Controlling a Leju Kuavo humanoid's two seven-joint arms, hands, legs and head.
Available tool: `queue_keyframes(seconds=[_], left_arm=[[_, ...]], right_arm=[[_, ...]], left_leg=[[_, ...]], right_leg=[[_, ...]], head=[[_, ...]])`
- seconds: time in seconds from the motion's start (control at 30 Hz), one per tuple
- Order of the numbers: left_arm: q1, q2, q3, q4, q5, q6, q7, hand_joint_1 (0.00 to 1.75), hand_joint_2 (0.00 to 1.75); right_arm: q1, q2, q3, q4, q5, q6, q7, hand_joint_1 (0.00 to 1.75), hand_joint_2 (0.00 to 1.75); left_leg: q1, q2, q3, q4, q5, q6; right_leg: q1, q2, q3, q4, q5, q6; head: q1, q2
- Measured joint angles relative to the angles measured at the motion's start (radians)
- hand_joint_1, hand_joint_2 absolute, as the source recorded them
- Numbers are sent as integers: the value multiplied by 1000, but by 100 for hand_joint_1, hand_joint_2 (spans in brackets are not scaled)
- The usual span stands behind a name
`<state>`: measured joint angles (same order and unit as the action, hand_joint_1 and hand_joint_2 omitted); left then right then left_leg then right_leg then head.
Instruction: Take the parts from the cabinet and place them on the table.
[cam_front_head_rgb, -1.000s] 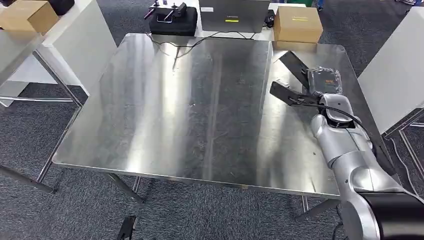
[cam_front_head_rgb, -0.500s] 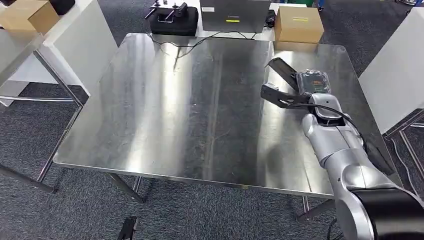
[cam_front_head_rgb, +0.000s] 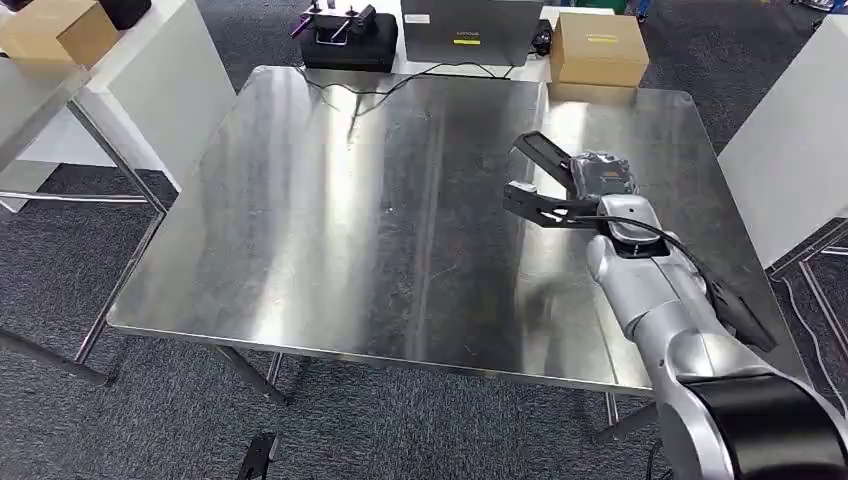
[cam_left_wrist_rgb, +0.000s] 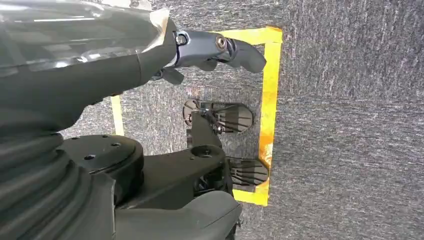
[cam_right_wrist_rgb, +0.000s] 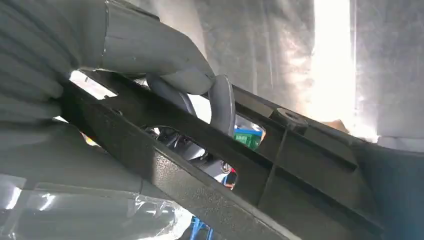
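A brushed steel bench (cam_front_head_rgb: 380, 220) stands on grey carpet (cam_front_head_rgb: 400, 430), and bright streaks of light are reflected across its top. At the far left a white table (cam_front_head_rgb: 150, 80) is seen, with a cardboard box (cam_front_head_rgb: 55, 30) resting on it. Beyond the bench's far edge, from left to right, a black case (cam_front_head_rgb: 348, 45), a grey laptop (cam_front_head_rgb: 470, 32) and a second cardboard box (cam_front_head_rgb: 597, 48) are lined up on another surface. A white panel (cam_front_head_rgb: 790, 150) is seen at the right.

In the left wrist view the left hand (cam_left_wrist_rgb: 215, 50) is seen above carpet marked with yellow tape (cam_left_wrist_rgb: 267, 110); nothing is held in it, and its fingers (cam_left_wrist_rgb: 240, 50) are loosely extended.

Over the right part of the bench, the right hand (cam_front_head_rgb: 610, 205) is held out on its silver arm (cam_front_head_rgb: 680, 320). A black plastic part (cam_front_head_rgb: 545, 180) is held in it, above the bench surface. The black part projects leftward from the hand in two dark strips. In the right wrist view the thumb and fingers (cam_right_wrist_rgb: 220, 105) are clamped around the bar of the black plastic part (cam_right_wrist_rgb: 225, 170), with the hand's crinkled plastic cover beside it.
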<state>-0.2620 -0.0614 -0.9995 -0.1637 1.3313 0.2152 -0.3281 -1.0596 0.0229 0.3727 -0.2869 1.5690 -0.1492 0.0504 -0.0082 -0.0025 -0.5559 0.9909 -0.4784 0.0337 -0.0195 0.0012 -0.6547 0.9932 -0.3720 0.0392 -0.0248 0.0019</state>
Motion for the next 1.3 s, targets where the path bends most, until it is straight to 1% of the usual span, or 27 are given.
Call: queue_keyframes(seconds=[0.17, 0.27, 1.03, 1.1, 1.17, 1.3], left_arm=[[0, 1, -4, 0, -14, -3, 9, 0, 175], [0, 1, -5, 0, -13, 6, 16, 0, 175], [0, 1, -5, 0, -11, 15, 22, 0, 175], [0, 1, -5, 0, -10, 17, 21, 0, 175], [0, 2, -4, 0, -7, 19, 20, 0, 175], [0, 1, -4, 0, 2, 26, 20, 0, 175]], right_arm=[[4, -1, 0, 5, 0, 2, 0, 0, 0], [4, -2, 0, 9, 0, 4, 0, 0, 0], [9, -12, 0, 11, -1, 8, -4, 0, 0], [9, -12, -1, 11, -13, -6, -11, 0, 0], [8, -12, -10, 11, -32, -35, -29, 0, 0], [0, -11, -42, -2, -67, -112, -94, 0, 0]], left_leg=[[0, 0, 0, 0, 0, 0], [0, 0, 0, 0, 0, 0], [0, 0, 0, 0, 0, 0], [0, 0, 0, 0, 0, 0], [0, 0, 0, 0, 0, 0], [0, 0, 0, 0, 0, 0]], right_leg=[[0, 0, 0, 0, 0, 0], [0, 0, 0, 0, 0, 0], [0, 0, 0, 0, 0, 0], [0, 0, 0, 0, 0, 0], [0, 0, 0, 0, 0, 0], [0, 0, 0, 0, 0, 0]], head=[[0, 0], [0, 0], [0, 0], [0, 0], [0, 0], [0, 0]])
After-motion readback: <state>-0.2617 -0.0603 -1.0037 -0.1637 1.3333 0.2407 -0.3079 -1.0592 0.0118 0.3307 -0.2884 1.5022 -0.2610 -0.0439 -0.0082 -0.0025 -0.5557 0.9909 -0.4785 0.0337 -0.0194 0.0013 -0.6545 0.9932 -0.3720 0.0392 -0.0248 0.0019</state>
